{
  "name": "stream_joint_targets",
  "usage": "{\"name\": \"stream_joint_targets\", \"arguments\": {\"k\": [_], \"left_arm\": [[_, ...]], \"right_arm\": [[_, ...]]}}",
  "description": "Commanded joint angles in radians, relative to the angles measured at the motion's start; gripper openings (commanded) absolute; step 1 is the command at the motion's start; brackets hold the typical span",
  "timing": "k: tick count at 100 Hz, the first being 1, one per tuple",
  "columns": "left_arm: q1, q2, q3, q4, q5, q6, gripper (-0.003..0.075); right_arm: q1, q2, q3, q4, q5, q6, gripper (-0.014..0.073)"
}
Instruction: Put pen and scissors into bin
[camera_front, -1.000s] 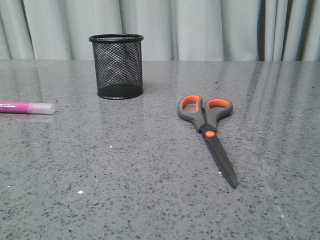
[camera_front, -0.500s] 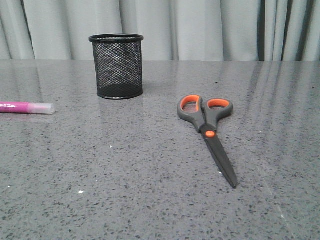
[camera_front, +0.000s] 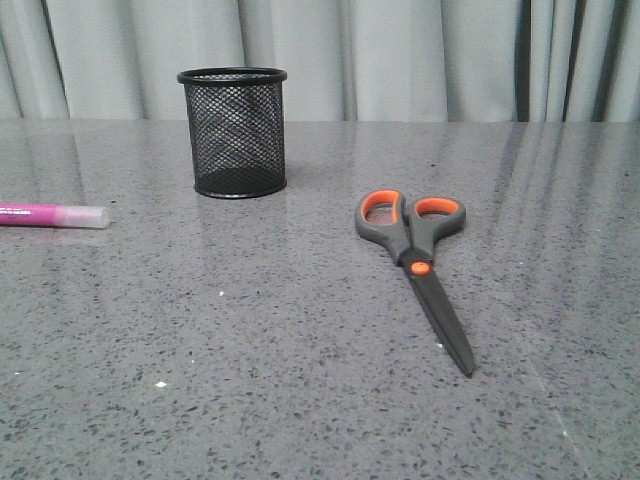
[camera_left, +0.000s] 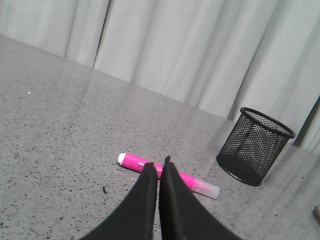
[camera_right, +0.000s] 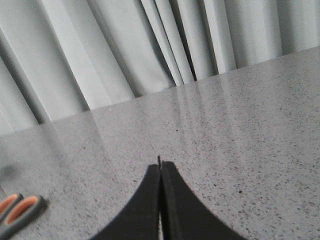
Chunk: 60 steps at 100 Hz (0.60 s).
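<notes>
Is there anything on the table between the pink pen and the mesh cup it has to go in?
Nothing visible. In the front view, bare tabletop separates the pen from the mesh cup; the scissors lie off on the cup's other side.

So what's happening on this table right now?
Nothing is being handled yet. The pen and scissors lie flat on the table, and the bin stands upright with nothing visible inside. Both grippers are shut and holding nothing: the left gripper is facing the pen, the right gripper near the scissors' handles.
</notes>
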Motion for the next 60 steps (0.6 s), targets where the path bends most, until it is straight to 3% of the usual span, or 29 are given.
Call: {"name": "stream_joint_targets", "arguments": {"k": [1,9,24,50,60], "left_arm": [[-0.008,-0.027,0.023,-0.09,-0.076,-0.011,-0.0022],[-0.008,-0.027,0.023,-0.145,-0.076,-0.011,-0.0022],[-0.008,-0.027,0.013,-0.221,-0.076,-0.011,-0.0022],[-0.008,-0.003,-0.051,-0.226,-0.043,-0.011,-0.0022],[-0.008,0.044,-0.122,-0.154,0.008,-0.002,-0.0022]], "right_arm": [[-0.004,-0.022,0.019,0.051,-0.106,-0.001,-0.0069],[-0.004,-0.022,0.019,0.076,-0.111,0.001,-0.0069],[-0.004,-0.022,0.013,0.238,-0.111,0.0,-0.0069],[-0.004,-0.01,-0.061,0.236,0.01,-0.002,-0.0067],[-0.004,0.035,-0.122,0.197,0.093,-0.002,-0.0067]]}}
